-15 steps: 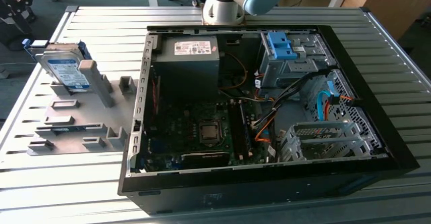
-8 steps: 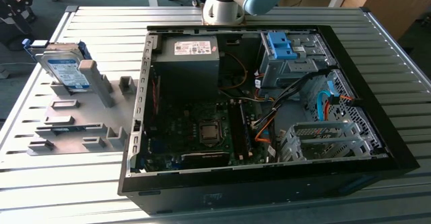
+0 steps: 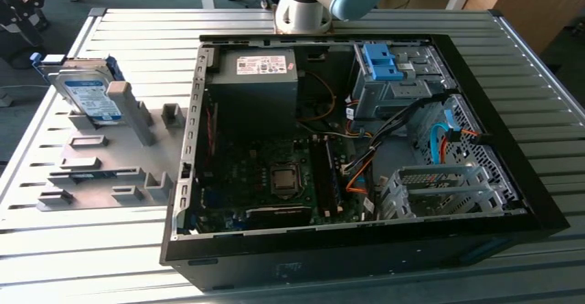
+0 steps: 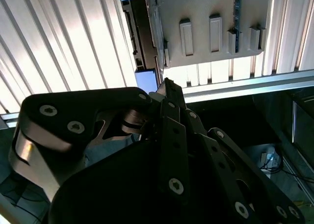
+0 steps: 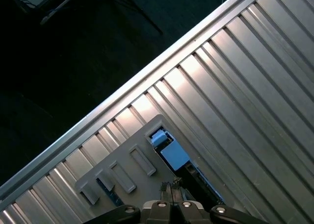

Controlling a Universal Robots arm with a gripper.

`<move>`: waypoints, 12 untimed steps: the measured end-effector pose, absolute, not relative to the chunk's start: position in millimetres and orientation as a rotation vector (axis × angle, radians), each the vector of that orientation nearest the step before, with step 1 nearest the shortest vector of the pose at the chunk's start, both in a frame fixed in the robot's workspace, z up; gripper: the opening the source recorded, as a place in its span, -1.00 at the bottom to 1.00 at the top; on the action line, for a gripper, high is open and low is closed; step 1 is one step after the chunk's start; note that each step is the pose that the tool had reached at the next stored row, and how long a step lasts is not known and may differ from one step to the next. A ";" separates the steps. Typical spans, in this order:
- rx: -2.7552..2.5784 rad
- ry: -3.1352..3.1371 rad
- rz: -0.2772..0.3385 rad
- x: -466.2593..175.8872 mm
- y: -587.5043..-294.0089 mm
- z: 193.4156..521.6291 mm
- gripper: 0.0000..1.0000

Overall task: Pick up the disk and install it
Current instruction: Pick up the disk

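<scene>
Silver-grey and edged in blue plastic, the disk (image 3: 87,92) is seen at about ten o'clock in the exterior view. It is propped nearly upright in a slot of a grey fixture plate (image 3: 101,170), with its white-and-blue label turned outward. The plate is laid on a ribbed metal table (image 3: 146,30), at nine o'clock of an open black computer case (image 3: 188,133).

Inside the case, a dark grey box with a white sticker (image 3: 256,88) is set at eleven o'clock. A blue plastic bracket (image 3: 379,61) is placed at one o'clock and a perforated metal cage (image 3: 439,191) at four o'clock. The arm (image 3: 316,3) is seen at twelve o'clock, beyond the far wall of the case.

In both wrist views the gripper (image 5: 171,186) (image 4: 169,84) is held above the plate (image 5: 142,136) (image 4: 206,3), apart from it. Its jaws are closed against each other, with nothing gripped between them. In the first wrist view the disk (image 5: 171,155) is seen edge-on just past the fingertips, seated in the plate and not touched by the gripper.
</scene>
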State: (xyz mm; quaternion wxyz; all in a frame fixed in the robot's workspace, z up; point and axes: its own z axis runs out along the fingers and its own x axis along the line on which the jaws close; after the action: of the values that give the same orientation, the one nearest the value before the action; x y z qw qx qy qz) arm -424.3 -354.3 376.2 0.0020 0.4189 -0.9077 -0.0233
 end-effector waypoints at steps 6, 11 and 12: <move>1.454 -2.777 -0.073 -424.3 -354.3 375.9 -0.79; 1.577 -2.706 -0.072 -424.3 -354.3 375.4 -0.79; 1.601 -2.692 -0.072 -424.3 -354.3 375.3 -0.79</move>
State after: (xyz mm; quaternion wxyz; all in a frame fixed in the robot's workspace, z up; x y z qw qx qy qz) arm -424.3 -354.3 375.3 0.0043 0.5112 -0.8592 -0.0229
